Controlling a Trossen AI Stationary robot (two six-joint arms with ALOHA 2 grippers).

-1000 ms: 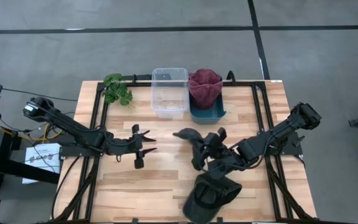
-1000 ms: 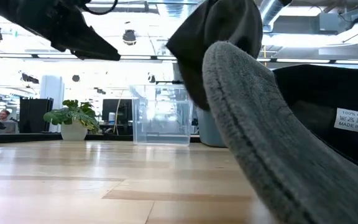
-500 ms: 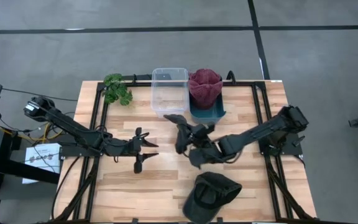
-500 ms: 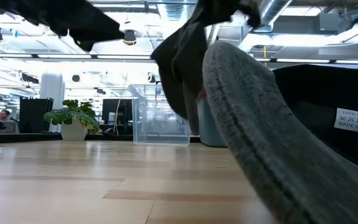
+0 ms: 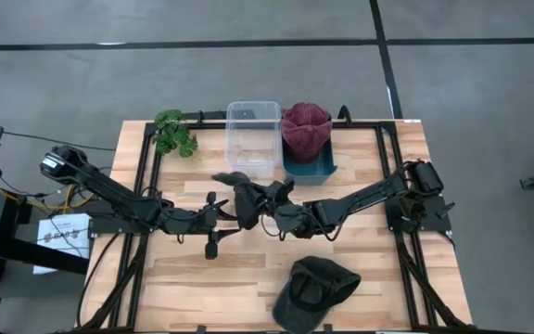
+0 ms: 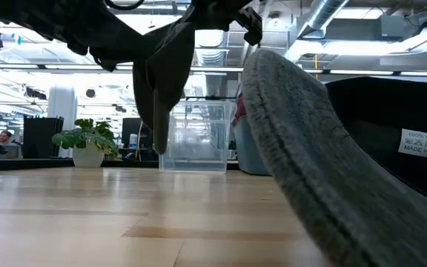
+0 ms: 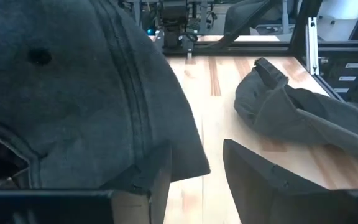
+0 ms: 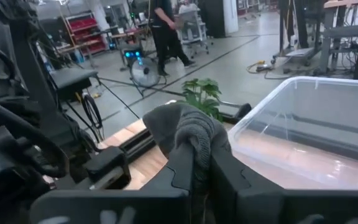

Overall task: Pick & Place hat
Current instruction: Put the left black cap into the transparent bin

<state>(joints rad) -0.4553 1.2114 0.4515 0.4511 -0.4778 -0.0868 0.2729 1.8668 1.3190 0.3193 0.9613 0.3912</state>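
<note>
The hat in play (image 5: 245,198) is a dark grey cotton cap, washed-looking, with stitched seams and a small eyelet that show plainly from the left wrist view. It hangs in the air over the middle of the worktop (image 5: 174,278), just in front of the clear plastic bin (image 5: 253,136) at the back edge. It looks light and thoroughly soft — in the low view it droops in a long fold straight down from where it is pinched. Something this limp will swing and sag rather than keep its shape, so I'd judge the stiffer brim or a bunched seam the better place to take hold; a single layer of crown cloth could slide out.

The right gripper (image 5: 269,206) is clamped on the hat, a wad of fabric squeezed between its fingers (image 8: 185,163). The left gripper (image 5: 217,219) sits right beside the hanging cloth with its fingers (image 7: 263,180) apart, the cap's crown filling much of its wrist camera — not closed on anything that I can see.

A second dark cap (image 5: 315,289) lies crumpled near the front edge of the worktop, towards the right. Along the back edge there is also a small green plant (image 5: 174,132) and a blue tub (image 5: 310,167) holding a maroon cloth (image 5: 305,126).
</note>
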